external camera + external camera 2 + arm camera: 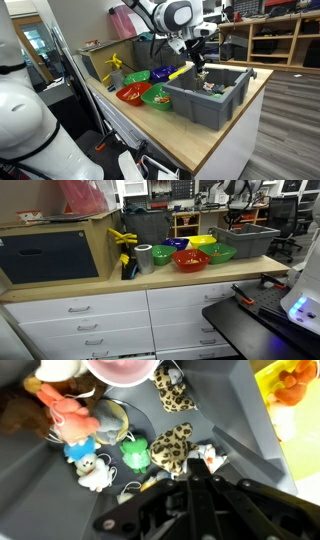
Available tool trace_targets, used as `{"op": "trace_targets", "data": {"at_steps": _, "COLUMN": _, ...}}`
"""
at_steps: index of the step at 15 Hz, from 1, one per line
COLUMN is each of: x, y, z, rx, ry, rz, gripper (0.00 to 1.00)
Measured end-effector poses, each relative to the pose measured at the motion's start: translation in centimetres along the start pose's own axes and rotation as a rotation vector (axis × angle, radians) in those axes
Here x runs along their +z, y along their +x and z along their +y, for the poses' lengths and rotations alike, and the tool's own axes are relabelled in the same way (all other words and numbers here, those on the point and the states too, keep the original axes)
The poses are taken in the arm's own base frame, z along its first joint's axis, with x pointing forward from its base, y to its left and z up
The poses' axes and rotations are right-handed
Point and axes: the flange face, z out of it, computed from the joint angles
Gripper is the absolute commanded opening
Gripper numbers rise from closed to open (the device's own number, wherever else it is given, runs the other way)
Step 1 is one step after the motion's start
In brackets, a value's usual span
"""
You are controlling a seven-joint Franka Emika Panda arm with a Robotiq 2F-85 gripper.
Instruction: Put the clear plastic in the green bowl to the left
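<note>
My gripper is over the grey bin, at about rim height, fingers pressed together. Its tips meet a crumpled clear plastic piece with orange marks, which appears next to a leopard-print plush. In both exterior views the gripper hangs over the bin. The lime green bowl sits on the counter at the far end of the bowl cluster, well away from the bin.
The bin also holds a green frog toy, a blue-white toy and a pink plush. Red, deeper green, yellow and blue bowls stand beside the bin. A silver can stands near the lime bowl.
</note>
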Motion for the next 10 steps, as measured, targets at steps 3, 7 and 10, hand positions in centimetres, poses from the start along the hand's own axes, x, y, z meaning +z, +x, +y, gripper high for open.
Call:
{"op": "trace_targets", "data": {"at_steps": 3, "x": -2.8, "y": -0.5, "z": -0.8, "rx": -0.055, "ry": -0.018, "rz": 0.0, "gripper": 0.0}}
{"op": "trace_targets", "data": {"at_steps": 7, "x": -7.1, "y": -2.6, "z": -3.3, "rx": -0.131, "ry": -0.045, "rz": -0.022, "gripper": 0.0}}
{"op": "trace_targets", "data": {"at_steps": 10, "x": -9.6, "y": -5.3, "z": -6.1, "rx": -0.211, "ry": -0.059, "rz": -0.051, "gripper": 0.0}}
